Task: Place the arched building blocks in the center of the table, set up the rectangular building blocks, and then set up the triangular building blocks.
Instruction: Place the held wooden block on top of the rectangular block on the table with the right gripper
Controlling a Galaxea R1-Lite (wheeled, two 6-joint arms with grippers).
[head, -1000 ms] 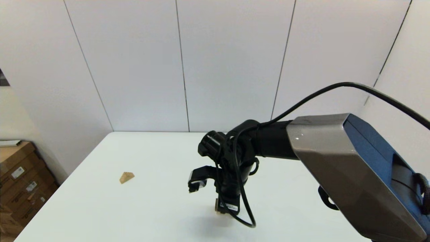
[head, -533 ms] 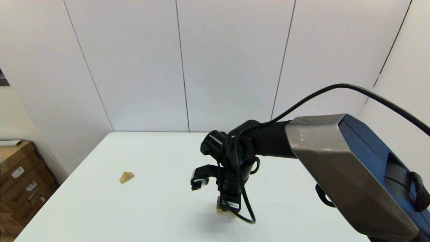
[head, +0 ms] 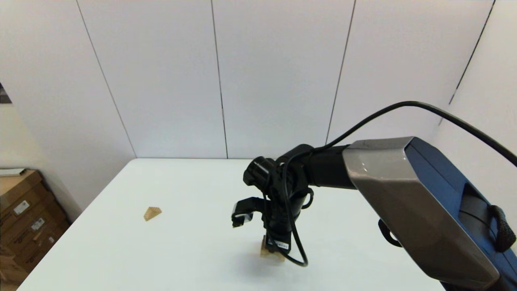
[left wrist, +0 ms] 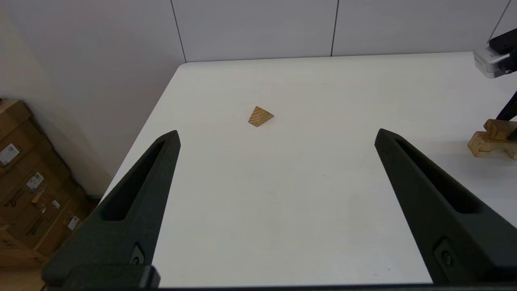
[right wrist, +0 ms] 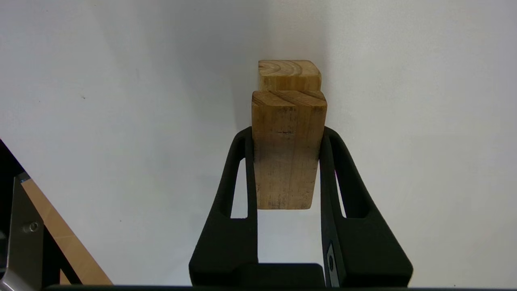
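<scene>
My right gripper (right wrist: 287, 133), clamped on the rectangular block (right wrist: 287, 149), has sunk lower over the arched block (left wrist: 492, 139) mid-table (head: 169, 250); release seems near. My left gripper (left wrist: 276, 139) hangs wide open and empty, with the triangular block (head: 152, 213) lying near the left edge.

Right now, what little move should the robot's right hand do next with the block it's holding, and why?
Probably ease down a touch, then let go. The right gripper clamps the rectangular block directly over the arched block on the table, lined up; whether they already touch is unclear.
</scene>
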